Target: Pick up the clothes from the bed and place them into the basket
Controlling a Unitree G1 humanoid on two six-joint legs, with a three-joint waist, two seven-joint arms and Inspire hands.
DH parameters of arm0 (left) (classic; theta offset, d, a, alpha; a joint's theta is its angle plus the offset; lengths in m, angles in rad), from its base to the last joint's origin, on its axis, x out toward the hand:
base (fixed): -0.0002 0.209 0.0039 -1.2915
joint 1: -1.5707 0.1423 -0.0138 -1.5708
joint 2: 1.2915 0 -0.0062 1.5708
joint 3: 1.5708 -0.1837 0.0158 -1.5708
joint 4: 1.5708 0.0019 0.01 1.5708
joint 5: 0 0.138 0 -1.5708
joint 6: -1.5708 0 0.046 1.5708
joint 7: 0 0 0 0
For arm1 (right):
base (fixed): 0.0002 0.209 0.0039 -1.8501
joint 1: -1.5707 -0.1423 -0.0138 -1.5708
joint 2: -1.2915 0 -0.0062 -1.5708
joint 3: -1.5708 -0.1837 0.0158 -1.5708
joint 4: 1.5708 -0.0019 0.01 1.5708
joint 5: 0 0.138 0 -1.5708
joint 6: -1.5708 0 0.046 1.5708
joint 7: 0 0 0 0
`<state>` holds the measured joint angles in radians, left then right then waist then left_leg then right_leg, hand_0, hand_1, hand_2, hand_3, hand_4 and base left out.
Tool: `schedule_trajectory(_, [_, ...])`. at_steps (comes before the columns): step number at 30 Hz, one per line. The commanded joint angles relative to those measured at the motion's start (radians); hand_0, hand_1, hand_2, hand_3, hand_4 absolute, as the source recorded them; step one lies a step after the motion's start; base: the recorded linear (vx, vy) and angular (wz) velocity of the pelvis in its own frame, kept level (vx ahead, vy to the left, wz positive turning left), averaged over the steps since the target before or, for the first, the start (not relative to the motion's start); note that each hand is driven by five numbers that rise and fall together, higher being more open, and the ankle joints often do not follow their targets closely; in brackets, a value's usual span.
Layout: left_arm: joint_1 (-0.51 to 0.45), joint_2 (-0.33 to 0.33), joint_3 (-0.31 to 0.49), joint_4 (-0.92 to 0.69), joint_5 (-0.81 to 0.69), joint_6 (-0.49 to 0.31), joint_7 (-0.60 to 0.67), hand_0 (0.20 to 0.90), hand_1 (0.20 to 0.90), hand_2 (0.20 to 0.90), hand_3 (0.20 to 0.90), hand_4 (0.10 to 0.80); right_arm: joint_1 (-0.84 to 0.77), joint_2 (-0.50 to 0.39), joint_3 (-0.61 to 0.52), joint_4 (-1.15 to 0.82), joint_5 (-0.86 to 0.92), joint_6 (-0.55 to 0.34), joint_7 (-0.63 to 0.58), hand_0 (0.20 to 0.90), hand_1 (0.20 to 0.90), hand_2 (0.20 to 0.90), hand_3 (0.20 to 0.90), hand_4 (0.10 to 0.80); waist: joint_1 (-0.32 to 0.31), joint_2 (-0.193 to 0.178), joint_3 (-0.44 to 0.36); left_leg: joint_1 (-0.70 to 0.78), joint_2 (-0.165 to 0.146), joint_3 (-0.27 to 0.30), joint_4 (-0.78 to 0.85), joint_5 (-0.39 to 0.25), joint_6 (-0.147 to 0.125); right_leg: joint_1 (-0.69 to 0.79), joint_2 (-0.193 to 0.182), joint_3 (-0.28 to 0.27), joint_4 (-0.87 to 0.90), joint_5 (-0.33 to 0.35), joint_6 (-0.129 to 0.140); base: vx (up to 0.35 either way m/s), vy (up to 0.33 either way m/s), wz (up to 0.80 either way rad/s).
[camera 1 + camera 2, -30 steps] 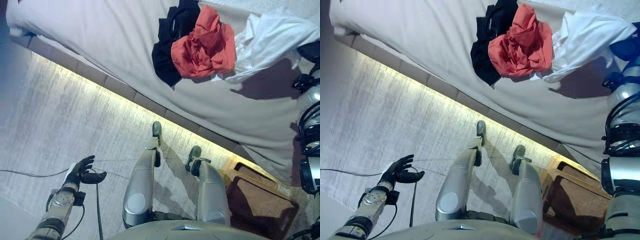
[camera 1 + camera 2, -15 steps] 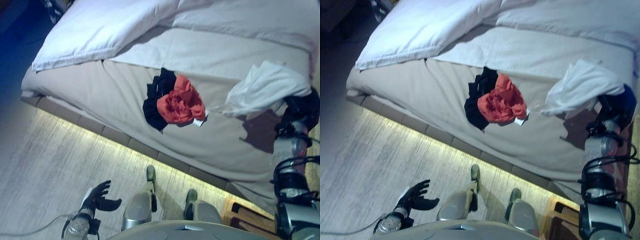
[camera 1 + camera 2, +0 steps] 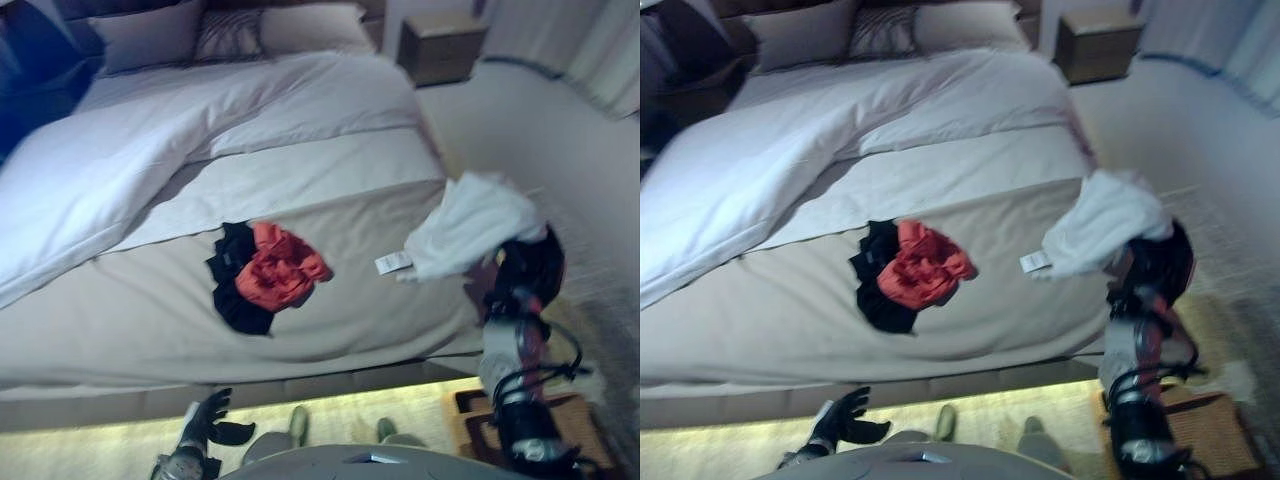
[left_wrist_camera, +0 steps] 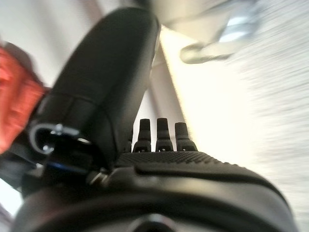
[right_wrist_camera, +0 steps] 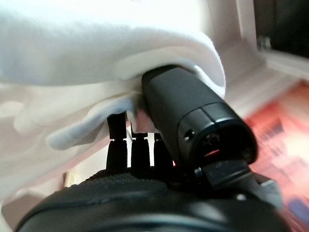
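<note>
Right hand (image 3: 530, 265) clamps white garment (image 3: 470, 222), thumb and fingers (image 5: 133, 145) curled into the cloth, lifted clear of bed (image 3: 330, 300). Basket (image 3: 1215, 430) sits below the fingers, nothing seen in it. Red garment (image 3: 275, 270) and black one (image 3: 235, 300) still on bed. Left hand (image 3: 205, 425) spread, holding nothing. One of three under way.

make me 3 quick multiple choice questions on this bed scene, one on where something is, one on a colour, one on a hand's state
1. Where is the white garment?
A. flat on the bed
B. held up in the right hand
C. in the basket

2. What colour is the garment lying on top of the black one?
A. red
B. green
C. yellow

3. What state is the left hand in?
A. shut on cloth
B. open, holding nothing
C. pressing the bed

Answers:
1 B: the white garment hangs from the right hand, clear of the bed.
2 A: the red garment lies on the black garment.
3 B: the left hand shows spread fingers over the floor.
</note>
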<state>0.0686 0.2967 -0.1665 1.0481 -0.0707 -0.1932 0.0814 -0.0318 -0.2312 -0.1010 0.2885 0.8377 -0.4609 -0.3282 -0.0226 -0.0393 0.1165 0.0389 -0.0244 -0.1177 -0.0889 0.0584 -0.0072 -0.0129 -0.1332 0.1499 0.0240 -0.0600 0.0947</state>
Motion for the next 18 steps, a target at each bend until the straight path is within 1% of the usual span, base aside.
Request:
schedule_trajectory(1, [-0.043, 0.010, -0.095, 0.043, -0.006, -0.069, 0.052, 0.900, 0.900, 0.900, 0.900, 0.800, -0.042, -0.043, -0.064, -0.108, -0.077, -0.160, -0.001, 0.300, 0.300, 0.300, 0.200, 0.100, -0.011, 0.019, -0.029, 0.024, -0.039, 0.007, 0.036, -0.112, 0.039, -0.081, -0.065, -0.056, -0.023, 0.239, 0.091, -0.154, 0.049, -0.43])
schedule_trajectory(2, [-0.040, 0.007, -0.108, 0.053, 0.002, -0.086, 0.066, 0.900, 0.900, 0.900, 0.900, 0.800, -0.036, -0.040, -0.077, -0.087, -0.066, -0.169, -0.009, 0.300, 0.300, 0.300, 0.200, 0.100, -0.012, 0.014, -0.022, 0.032, -0.047, 0.013, 0.021, -0.113, 0.041, -0.101, -0.084, -0.073, -0.022, 0.275, 0.098, -0.154, 0.082, -0.32])
schedule_trajectory(3, [-0.033, 0.006, -0.116, 0.054, 0.016, -0.097, 0.065, 0.900, 0.900, 0.900, 0.900, 0.800, -0.032, -0.038, -0.090, -0.071, -0.081, -0.169, -0.029, 0.300, 0.300, 0.300, 0.200, 0.100, -0.008, 0.015, -0.017, 0.048, -0.051, 0.026, 0.007, -0.124, 0.042, -0.109, -0.099, -0.112, -0.020, 0.301, 0.104, -0.153, 0.100, -0.34])
schedule_trajectory(5, [-0.019, 0.013, -0.121, 0.039, 0.039, -0.096, 0.048, 0.900, 0.900, 0.900, 0.900, 0.800, -0.035, -0.044, -0.103, -0.048, -0.061, -0.153, -0.024, 0.300, 0.300, 0.300, 0.200, 0.100, 0.011, 0.014, -0.007, 0.063, -0.050, 0.079, 0.002, -0.127, 0.036, -0.125, -0.134, -0.233, 0.005, 0.343, 0.120, -0.154, 0.091, -0.48])
schedule_trajectory(6, [-0.010, 0.019, -0.117, 0.023, 0.054, -0.095, 0.038, 0.900, 0.900, 0.900, 0.900, 0.800, -0.037, -0.047, -0.105, -0.037, -0.060, -0.149, -0.026, 0.300, 0.300, 0.300, 0.200, 0.100, 0.024, 0.017, -0.002, 0.070, -0.045, 0.117, 0.002, -0.129, 0.033, -0.131, -0.148, -0.296, 0.026, 0.353, 0.127, -0.233, 0.095, -1.06])
schedule_trajectory(7, [0.001, 0.030, -0.110, 0.003, 0.068, -0.095, 0.021, 0.900, 0.900, 0.900, 0.900, 0.800, -0.041, -0.052, -0.104, -0.026, -0.056, -0.143, -0.036, 0.300, 0.300, 0.300, 0.200, 0.100, 0.042, 0.022, 0.000, 0.070, -0.035, 0.175, 0.002, -0.128, 0.029, -0.129, -0.170, -0.384, 0.053, 0.353, 0.133, -0.267, 0.101, -1.41])
schedule_trajectory(8, [0.006, 0.041, -0.110, -0.006, 0.068, -0.095, 0.007, 0.900, 0.900, 0.900, 0.900, 0.800, -0.044, -0.057, -0.100, -0.011, -0.048, -0.143, -0.040, 0.300, 0.300, 0.300, 0.200, 0.100, 0.060, 0.032, 0.001, 0.071, -0.025, 0.217, 0.002, -0.130, 0.030, -0.118, -0.175, -0.436, 0.094, 0.336, 0.133, -0.307, 0.094, -1.46])
schedule_trajectory(9, [0.001, 0.050, -0.110, -0.006, 0.064, -0.095, -0.002, 0.900, 0.900, 0.900, 0.900, 0.800, -0.050, -0.060, -0.092, 0.005, -0.052, -0.144, -0.050, 0.300, 0.300, 0.300, 0.200, 0.100, 0.070, 0.038, -0.005, 0.058, -0.023, 0.241, 0.002, -0.116, 0.034, -0.110, -0.180, -0.475, 0.127, 0.324, 0.124, -0.306, 0.085, -1.19])
schedule_trajectory(10, [-0.012, 0.056, -0.116, 0.003, 0.063, -0.091, -0.017, 0.900, 0.900, 0.900, 0.900, 0.800, -0.059, -0.062, -0.074, 0.026, -0.045, -0.149, -0.061, 0.300, 0.300, 0.300, 0.200, 0.100, 0.087, 0.051, -0.012, 0.048, -0.014, 0.267, 0.002, -0.107, 0.040, -0.095, -0.180, -0.513, 0.190, 0.285, 0.106, -0.296, 0.092, -0.92])
schedule_trajectory(11, [-0.021, 0.056, -0.126, 0.011, 0.060, -0.092, -0.021, 0.900, 0.900, 0.900, 0.900, 0.800, -0.064, -0.058, -0.060, 0.037, -0.039, -0.146, -0.061, 0.300, 0.300, 0.300, 0.200, 0.100, 0.099, 0.063, -0.019, 0.041, -0.006, 0.284, 0.002, -0.107, 0.047, -0.078, -0.182, -0.543, 0.252, 0.255, 0.094, -0.273, 0.090, -0.99])
schedule_trajectory(13, [-0.045, 0.049, -0.157, 0.026, 0.045, -0.109, -0.033, 0.900, 0.900, 0.900, 0.900, 0.800, -0.081, -0.048, -0.029, 0.042, -0.066, -0.129, -0.079, 0.300, 0.300, 0.300, 0.200, 0.100, 0.127, 0.074, -0.035, 0.023, 0.008, 0.330, 0.002, -0.107, 0.058, -0.046, -0.186, -0.600, 0.336, 0.187, 0.067, -0.262, 0.047, -1.18])
schedule_trajectory(14, [-0.053, 0.044, -0.170, 0.023, 0.041, -0.116, -0.033, 0.900, 0.900, 0.900, 0.900, 0.800, -0.088, -0.039, -0.013, 0.038, -0.091, -0.116, -0.087, 0.300, 0.300, 0.300, 0.200, 0.100, 0.140, 0.075, -0.043, 0.014, 0.014, 0.355, 0.002, -0.105, 0.060, -0.020, -0.188, -0.636, 0.346, 0.164, 0.063, -0.232, -0.003, -0.96])
schedule_trajectory(15, [-0.056, 0.039, -0.176, 0.021, 0.035, -0.117, -0.026, 0.900, 0.900, 0.900, 0.900, 0.800, -0.091, -0.033, -0.002, 0.035, -0.111, -0.107, -0.094, 0.300, 0.300, 0.300, 0.200, 0.100, 0.148, 0.074, -0.046, 0.010, 0.015, 0.372, 0.002, -0.104, 0.062, -0.001, -0.191, -0.658, 0.345, 0.155, 0.064, -0.149, -0.042, -0.77])
schedule_trajectory(16, [-0.059, 0.031, -0.182, 0.020, 0.021, -0.117, -0.012, 0.900, 0.900, 0.900, 0.900, 0.800, -0.095, -0.020, 0.017, 0.032, -0.131, -0.093, -0.100, 0.300, 0.300, 0.300, 0.200, 0.100, 0.161, 0.065, -0.055, 0.009, 0.012, 0.384, 0.003, -0.124, 0.061, 0.037, -0.195, -0.671, 0.336, 0.129, 0.088, -0.141, -0.089, -0.90])
schedule_trajectory(17, [-0.061, 0.024, -0.185, 0.018, 0.021, -0.118, -0.001, 0.900, 0.900, 0.900, 0.900, 0.800, -0.099, -0.004, 0.036, 0.032, -0.148, -0.079, -0.100, 0.300, 0.300, 0.300, 0.200, 0.100, 0.177, 0.054, -0.059, 0.000, 0.010, 0.418, 0.006, -0.121, 0.063, 0.080, -0.196, -0.700, 0.308, 0.118, 0.095, -0.165, -0.144, -1.28])
schedule_trajectory(18, [-0.062, 0.020, -0.186, 0.016, 0.023, -0.120, 0.007, 0.900, 0.900, 0.900, 0.900, 0.800, -0.101, 0.008, 0.051, 0.030, -0.174, -0.070, -0.111, 0.300, 0.300, 0.300, 0.200, 0.100, 0.191, 0.045, -0.063, -0.010, 0.011, 0.446, 0.007, -0.113, 0.061, 0.120, -0.183, -0.722, 0.266, 0.105, 0.095, -0.253, -0.224, -1.68])
